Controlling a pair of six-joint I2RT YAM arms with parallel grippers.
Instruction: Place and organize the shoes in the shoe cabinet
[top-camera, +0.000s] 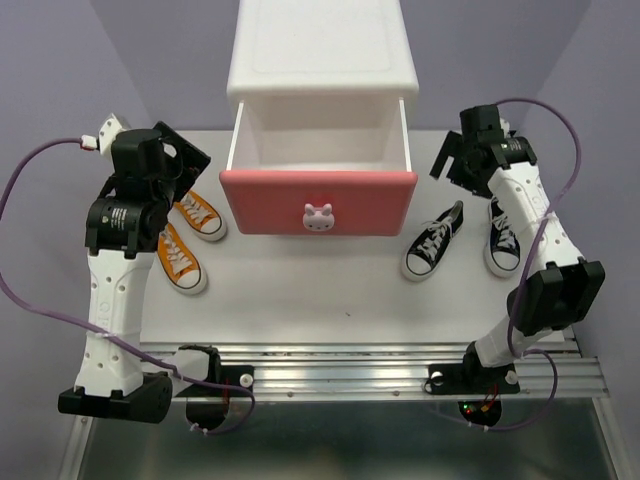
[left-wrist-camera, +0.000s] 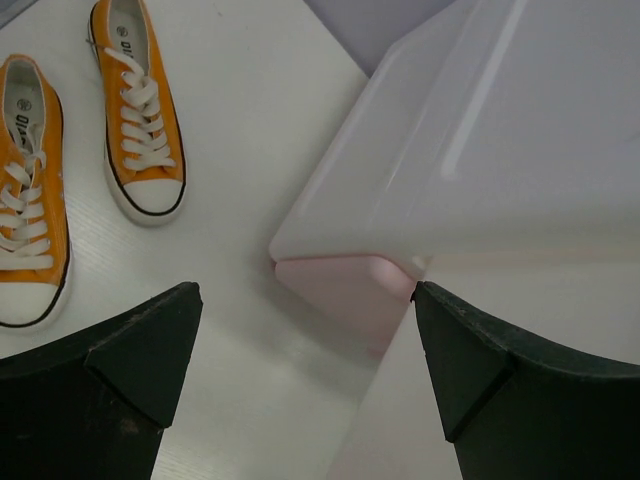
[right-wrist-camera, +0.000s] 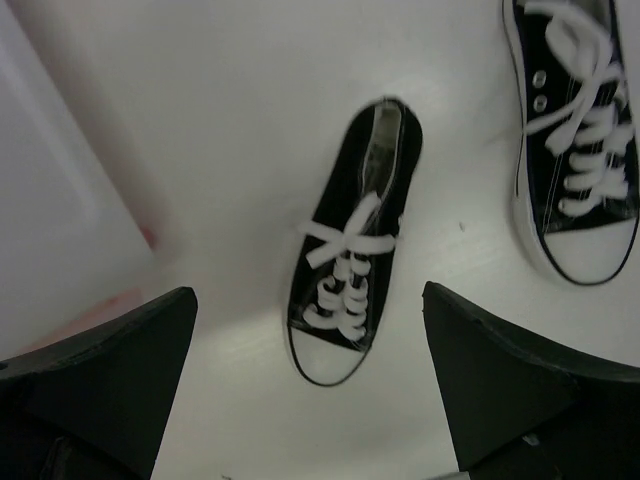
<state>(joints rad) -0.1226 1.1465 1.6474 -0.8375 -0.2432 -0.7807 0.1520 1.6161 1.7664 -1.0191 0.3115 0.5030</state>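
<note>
The shoe cabinet (top-camera: 320, 60) is standing at the far middle of the table (top-camera: 330, 300). Its upper drawer (top-camera: 318, 200) is pulled out, and the deeper pink front is carrying a white bunny knob (top-camera: 318, 217). All four shoes are lying on the table outside the cabinet.

The far orange sneaker (top-camera: 200, 215) and the near orange sneaker (top-camera: 180, 258) are lying side by side, left of the drawer. Dark print is showing on their insoles (left-wrist-camera: 22, 105), but it is too small to read with certainty.

The inner black sneaker (top-camera: 435, 242) and the outer black sneaker (top-camera: 503, 238) are lying right of the drawer, near each other but apart.

The left gripper (left-wrist-camera: 305, 385) is hanging by the cabinet's left side with its fingers spread wide, holding nothing. The right gripper (right-wrist-camera: 310, 400) is likewise spread and holding nothing, hovering above the inner black sneaker
</note>
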